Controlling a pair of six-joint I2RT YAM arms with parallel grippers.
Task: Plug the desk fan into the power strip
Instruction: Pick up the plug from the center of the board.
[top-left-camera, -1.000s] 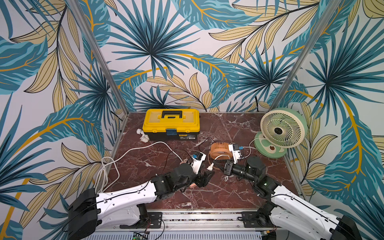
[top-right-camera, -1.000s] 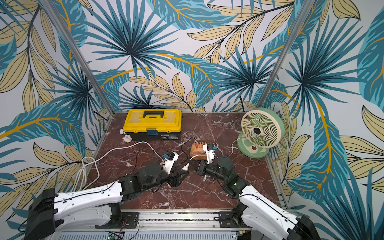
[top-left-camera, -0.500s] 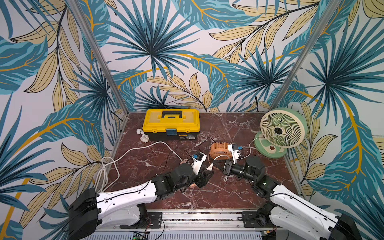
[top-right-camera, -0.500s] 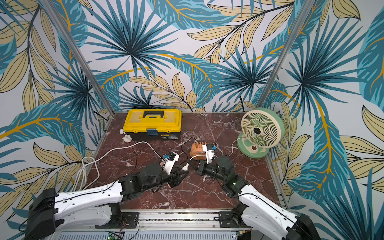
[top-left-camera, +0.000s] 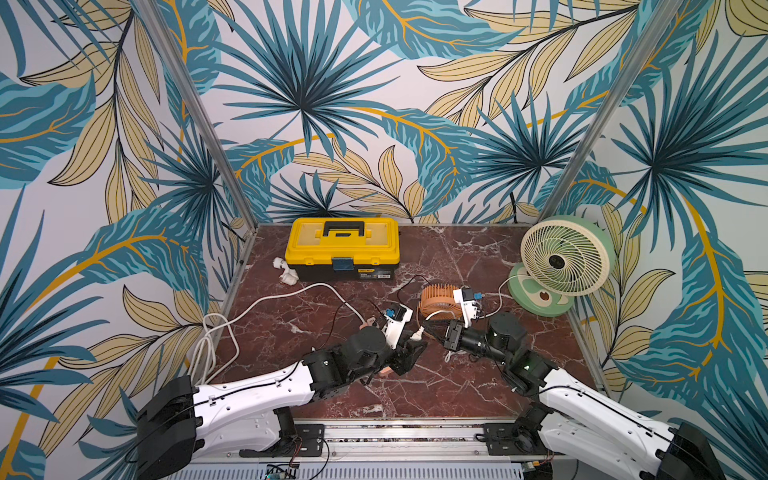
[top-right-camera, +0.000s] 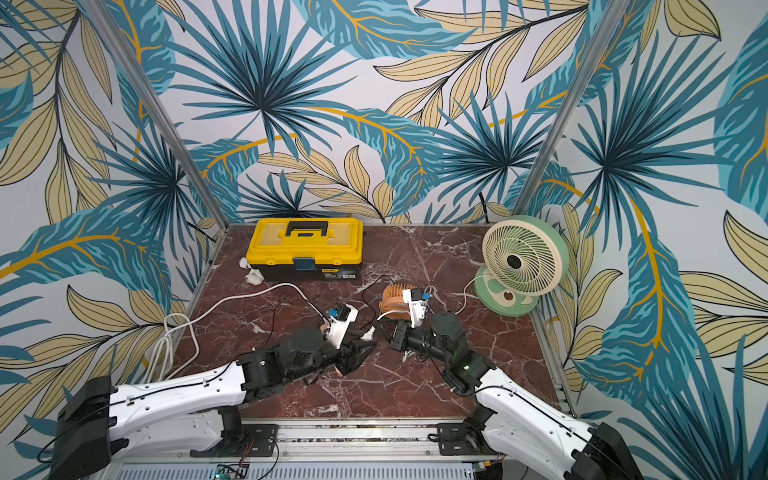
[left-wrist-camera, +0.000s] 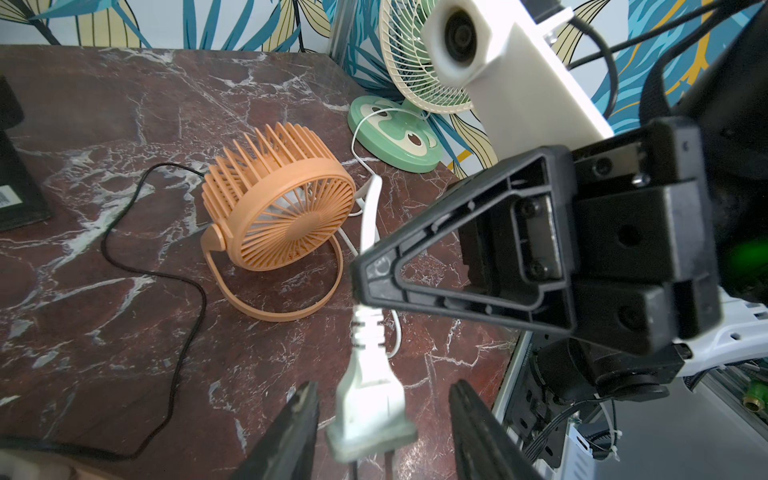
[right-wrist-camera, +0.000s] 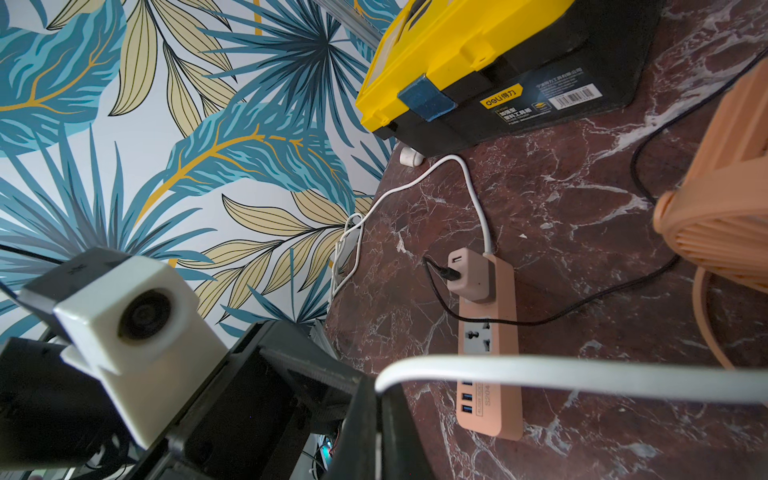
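- One socket of the power strip (right-wrist-camera: 490, 345) is free in the right wrist view (an adapter (right-wrist-camera: 469, 276) fills the other). The strip lies just beside the orange fan (right-wrist-camera: 723, 208). The right gripper (right-wrist-camera: 376, 399) is pinched shut on the fan cord (right-wrist-camera: 582, 374); if it slips, the plug swings.
- Left wrist view: the left gripper (left-wrist-camera: 382, 415) stands open astride the plug (left-wrist-camera: 370, 419), with gaps on both sides. Closing off-centre could twist it.
- In both top views the left arm (top-left-camera: 257, 390) hides most of the strip, so insertion may miss. The desk fan (top-left-camera: 565, 257) stands beyond the orange fan, and a hard tug could tip it.
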